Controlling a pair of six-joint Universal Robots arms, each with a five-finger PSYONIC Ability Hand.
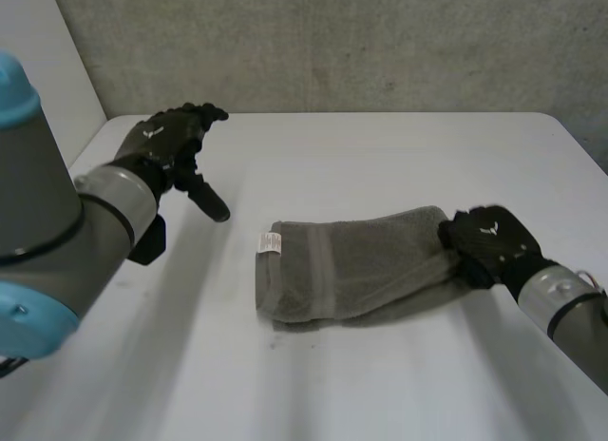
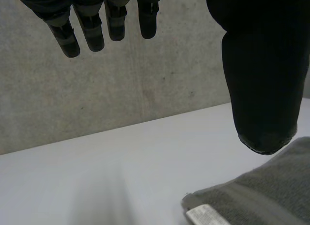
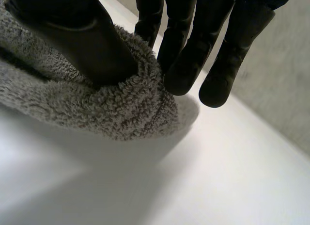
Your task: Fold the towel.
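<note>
Lying folded near the middle of the white counter (image 1: 380, 156), a grey towel (image 1: 351, 265) has its right end pinched between the right hand's (image 1: 489, 241) thumb and fingers. The left hand (image 1: 171, 142) hovers well apart, past the end bearing a white label (image 1: 271, 242), fingers relaxed, holding nothing.

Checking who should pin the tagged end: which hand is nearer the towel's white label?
Left. The left hand hovers open just beside the white label, off the towel; the right hand pinches the towel's opposite end.
</note>
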